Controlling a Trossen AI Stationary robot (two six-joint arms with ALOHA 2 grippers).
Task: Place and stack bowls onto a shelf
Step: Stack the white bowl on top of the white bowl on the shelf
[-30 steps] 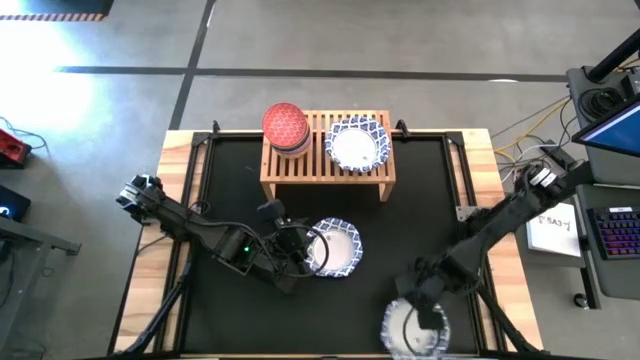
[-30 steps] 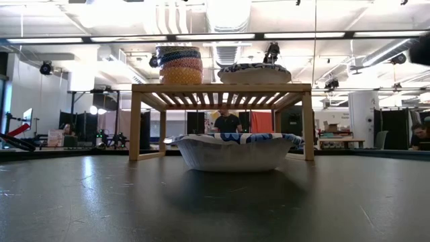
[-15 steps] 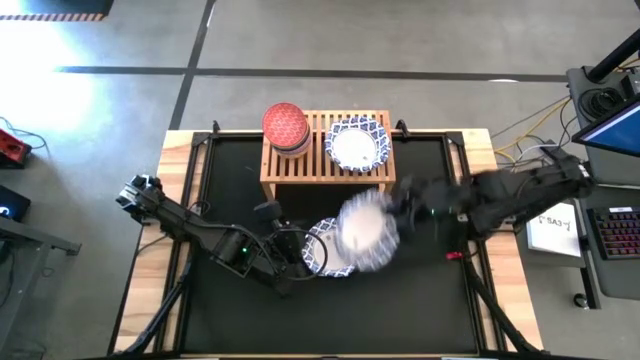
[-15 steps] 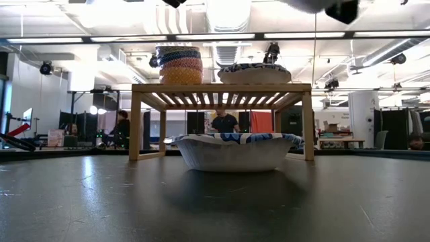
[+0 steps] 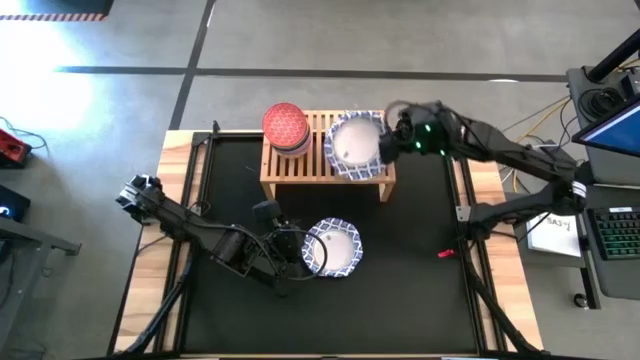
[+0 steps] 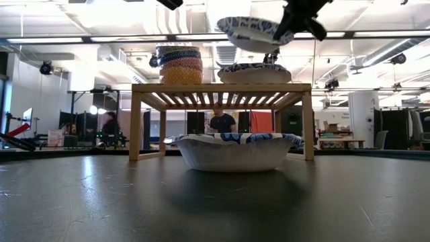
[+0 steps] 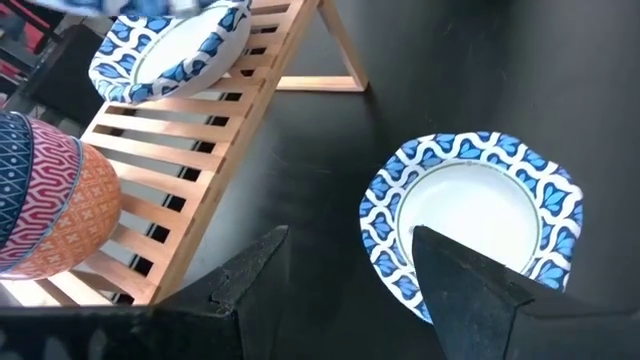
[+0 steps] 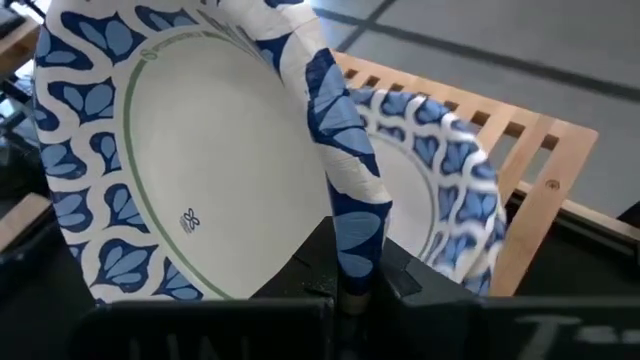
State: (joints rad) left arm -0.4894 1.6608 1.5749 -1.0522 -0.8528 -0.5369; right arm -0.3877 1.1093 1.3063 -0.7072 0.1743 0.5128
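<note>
My right gripper point(image 5: 392, 135) is shut on a white bowl with a blue-patterned rim point(image 5: 355, 145), above the right part of the light-wood shelf point(image 5: 300, 168). A like bowl point(image 6: 254, 72) rests on the slats right below it. A stack of small bowls, red on top point(image 5: 285, 126), stands on the shelf's left part. Another white bowl point(image 5: 335, 248) sits on the black table in front of the shelf. My left gripper point(image 5: 298, 256) is open at that bowl's left rim point(image 7: 385, 235). My right gripper pinches the bowl's rim point(image 8: 352, 235) between its two fingers, on the side toward the table's right. The fingers come from the table's right, slanting down. The bowl is tilted and lifted clear above the bowl on the shelf point(image 8: 445, 190). I cannot tell whether my left gripper touches the table bowl.
A small red object point(image 5: 445, 253) lies on the table at the right. People point(image 6: 226, 121) stand in the room behind the shelf. A desk with a keyboard point(image 5: 615, 235) is off the table's right edge.
My right gripper has lifted its bowl from the table's near edge and carried it up and toward the far edge, to above the shelf's right part. The bowl has gone from lying on the table to hanging tilted over the shelf bowl.
</note>
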